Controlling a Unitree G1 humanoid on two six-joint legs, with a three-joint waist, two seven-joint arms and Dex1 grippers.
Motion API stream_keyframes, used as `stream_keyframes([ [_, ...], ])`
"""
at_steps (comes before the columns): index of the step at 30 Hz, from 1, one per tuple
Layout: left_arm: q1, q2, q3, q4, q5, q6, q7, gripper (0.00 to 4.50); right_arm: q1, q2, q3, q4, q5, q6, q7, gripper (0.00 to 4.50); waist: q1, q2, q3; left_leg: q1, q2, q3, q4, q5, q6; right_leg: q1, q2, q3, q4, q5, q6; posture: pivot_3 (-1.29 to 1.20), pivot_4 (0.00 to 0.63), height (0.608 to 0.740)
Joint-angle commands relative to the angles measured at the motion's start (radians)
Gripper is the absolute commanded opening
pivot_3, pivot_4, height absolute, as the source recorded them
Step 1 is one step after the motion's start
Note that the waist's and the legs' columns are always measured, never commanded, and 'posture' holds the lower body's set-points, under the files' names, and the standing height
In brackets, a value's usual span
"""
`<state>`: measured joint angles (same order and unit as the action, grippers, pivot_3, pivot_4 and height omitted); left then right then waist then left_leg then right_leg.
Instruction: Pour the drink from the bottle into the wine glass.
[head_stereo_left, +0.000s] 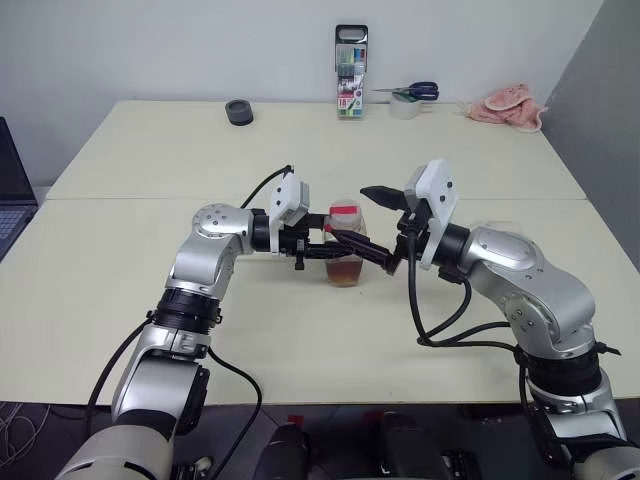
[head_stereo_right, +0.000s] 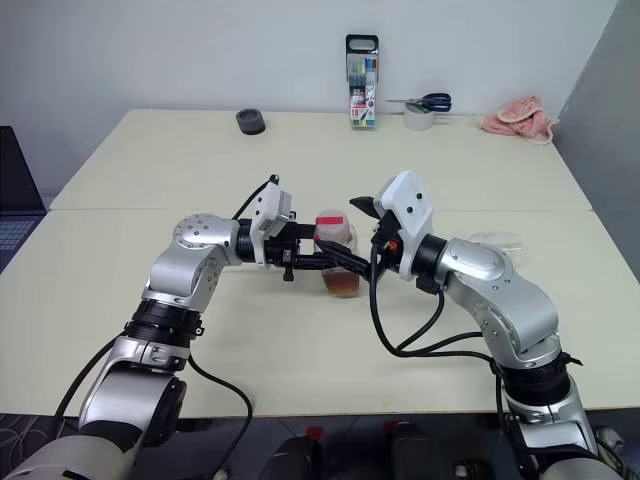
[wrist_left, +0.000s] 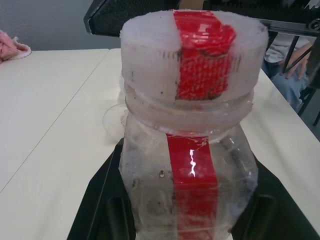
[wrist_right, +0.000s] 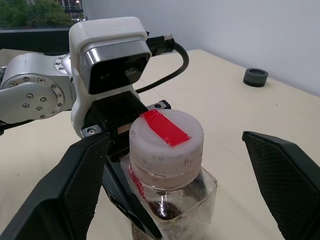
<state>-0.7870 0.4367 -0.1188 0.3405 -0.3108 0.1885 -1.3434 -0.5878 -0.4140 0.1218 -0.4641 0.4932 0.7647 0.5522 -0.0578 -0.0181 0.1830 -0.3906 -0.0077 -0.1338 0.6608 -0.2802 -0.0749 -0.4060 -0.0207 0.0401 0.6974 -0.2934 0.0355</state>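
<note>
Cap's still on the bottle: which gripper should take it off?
Right. The right gripper stands open astride the white cap, while the left gripper is shut on the bottle, steadying it.

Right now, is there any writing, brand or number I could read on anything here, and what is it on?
Marker case: printing on its front, too small to read.
Bottle: plain red strip on body and cap, no words.
Scissors, dark round object, pink cloth: no text seen.
Nothing legible anywhere.

Along the table's (head_stereo_left: 150, 330) far edge sit a dark ring (head_stereo_left: 239, 111), marker case (head_stereo_left: 351, 72), scissors (head_stereo_left: 412, 92) on a tape roll (head_stereo_left: 405, 106), and pink cloth (head_stereo_left: 509, 106).
</note>
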Motion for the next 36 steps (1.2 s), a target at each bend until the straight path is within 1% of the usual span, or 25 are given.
stream_keyframes([
  [1, -0.012, 0.003, 0.011, -0.034, -0.014, -0.011, 0.0, 1.8, -0.018, 0.004, -0.004, -0.014, 0.002, -0.011, 0.005, 3.68, 0.0, 0.0, 0.0, 0.0, 0.0, 0.0, 0.0, 0.0, 0.0, 0.0, 0.0, 0.0, 0.0, 0.0, 0.0, 0.0, 0.15, 0.74],
  [3, -0.012, 0.003, 0.011, -0.038, -0.014, -0.008, 0.002, 1.8, -0.021, 0.003, -0.001, -0.014, 0.002, -0.012, 0.009, 3.01, 0.0, 0.0, 0.0, 0.0, 0.0, 0.0, 0.0, 0.0, 0.0, 0.0, 0.0, 0.0, 0.0, 0.0, 0.0, 0.0, 0.15, 0.74],
  [5, -0.012, 0.002, 0.01, -0.044, -0.015, -0.004, 0.005, 1.8, -0.023, 0.001, 0.003, -0.017, 0.002, -0.013, 0.015, 2.22, 0.0, 0.0, 0.0, 0.0, 0.0, 0.0, 0.0, 0.0, 0.0, 0.0, 0.0, 0.0, 0.0, 0.0, 0.0, 0.0, 0.15, 0.74],
  [6, -0.012, 0.002, 0.011, -0.047, -0.016, -0.002, 0.007, 1.8, -0.024, 0.0, 0.006, -0.021, 0.001, -0.016, 0.018, 1.93, 0.0, 0.0, 0.0, 0.0, 0.0, 0.0, 0.0, 0.0, 0.0, 0.0, 0.0, 0.0, 0.0, 0.0, 0.0, 0.0, 0.15, 0.74],
  [7, -0.012, 0.002, 0.011, -0.05, -0.016, 0.0, 0.009, 1.8, -0.025, -0.002, 0.009, -0.026, -0.002, -0.02, 0.02, 1.78, 0.0, 0.0, 0.0, 0.0, 0.0, 0.0, 0.0, 0.0, 0.0, 0.0, 0.0, 0.0, 0.0, 0.0, 0.0, 0.0, 0.15, 0.74],
  [11, -0.005, 0.004, 0.011, -0.06, -0.017, 0.006, 0.017, 1.8, -0.027, -0.016, 0.018, -0.039, -0.05, -0.076, 0.017, 1.78, 0.0, 0.0, 0.0, 0.0, 0.0, 0.0, 0.0, 0.0, 0.0, 0.0, 0.0, 0.0, 0.0, 0.0, 0.0, 0.0, 0.15, 0.74],
  [14, 0.006, 0.008, 0.012, -0.068, -0.019, 0.009, 0.022, 1.8, -0.021, -0.013, 0.004, -0.047, -0.053, -0.097, 0.015, 1.78, 0.0, 0.0, 0.0, 0.0, 0.0, 0.0, 0.0, 0.0, 0.0, 0.0, 0.0, 0.0, 0.0, 0.0, 0.0, 0.0, 0.15, 0.74],
  [16, 0.014, 0.01, 0.013, -0.072, -0.019, 0.008, 0.023, 1.8, -0.015, -0.006, -0.012, -0.054, -0.032, -0.094, 0.016, 1.78, 0.0, 0.0, 0.0, 0.0, 0.0, 0.0, 0.0, 0.0, 0.0, 0.0, 0.0, 0.0, 0.0, 0.0, 0.0, 0.0, 0.15, 0.74],
  [20, 0.027, 0.013, 0.014, -0.083, -0.019, 0.008, 0.025, 1.8, 0.002, 0.032, -0.068, -0.064, 0.085, -0.029, 0.015, 1.78, 0.0, 0.0, 0.0, 0.0, 0.0, 0.0, 0.0, 0.0, 0.0, 0.0, 0.0, 0.0, 0.0, 0.0, 0.0, 0.0, 0.15, 0.74],
  [22, 0.031, 0.013, 0.015, -0.088, -0.018, 0.01, 0.026, 1.8, 0.007, 0.032, -0.074, -0.072, 0.113, -0.01, 0.027, 1.78, 0.0, 0.0, 0.0, 0.0, 0.0, 0.0, 0.0, 0.0, 0.0, 0.0, 0.0, 0.0, 0.0, 0.0, 0.0, 0.0, 0.15, 0.74],
  [29, 0.037, 0.014, 0.013, -0.104, -0.02, 0.015, 0.028, 1.79, 0.012, 0.04, -0.06, -0.092, 0.142, 0.022, 0.027, 1.78, 0.0, 0.0, 0.0, 0.0, 0.0, 0.0, 0.0, 0.0, 0.0, 0.0, 0.0, 0.0, 0.0, 0.0, 0.0, 0.0, 0.15, 0.74],
  [35, 0.037, 0.015, 0.014, -0.102, -0.022, 0.014, 0.032, 1.79, 0.016, 0.034, -0.048, -0.094, 0.124, 0.018, 0.028, 1.78, 0.0, 0.0, 0.0, 0.0, 0.0, 0.0, 0.0, 0.0, 0.0, 0.0, 0.0, 0.0, 0.0, 0.0, 0.0, 0.0, 0.15, 0.74],
  [36, 0.037, 0.015, 0.014, -0.102, -0.022, 0.014, 0.032, 1.79, 0.016, 0.03, -0.045, -0.095, 0.118, 0.015, 0.029, 2.13, 0.0, 0.0, 0.0, 0.0, 0.0, 0.0, 0.0, 0.0, 0.0, 0.0, 0.0, 0.0, 0.0, 0.0, 0.0, 0.0, 0.15, 0.74],
])
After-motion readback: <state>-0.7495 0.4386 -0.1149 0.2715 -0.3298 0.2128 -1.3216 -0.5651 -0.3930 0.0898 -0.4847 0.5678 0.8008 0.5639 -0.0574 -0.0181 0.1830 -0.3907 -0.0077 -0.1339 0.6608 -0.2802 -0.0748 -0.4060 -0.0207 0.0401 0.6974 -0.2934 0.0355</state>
